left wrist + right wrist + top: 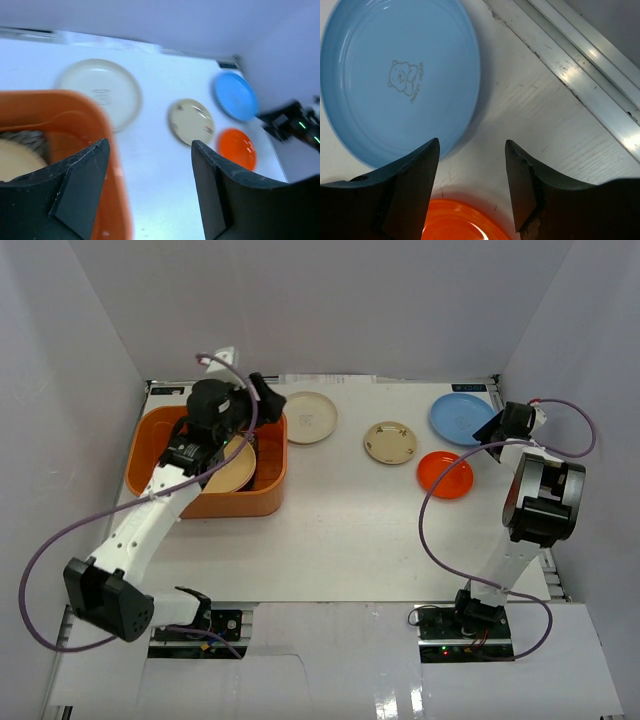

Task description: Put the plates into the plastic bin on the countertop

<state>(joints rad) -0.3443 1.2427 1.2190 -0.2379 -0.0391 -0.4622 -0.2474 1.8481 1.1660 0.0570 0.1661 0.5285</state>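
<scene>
The orange plastic bin [240,502] stands at the left of the white countertop [340,540], with a tan plate [236,470] lying in it and something dark beside that plate. My left gripper [270,398] hangs open and empty over the bin's far right corner. In the left wrist view its fingers frame the bin's rim [75,115] and bare countertop. A cream plate [308,417], a small beige plate [390,442], a blue plate [462,418] and an orange plate [445,474] lie on the countertop. My right gripper [472,142] is open, low between the blue plate [395,75] and the orange plate [460,222].
White walls close the countertop in on the left, back and right. A metal rail [590,85] runs along the right edge, close to the blue plate. The right arm's elbow [543,502] stands near the right wall. Cables loop beside both arms.
</scene>
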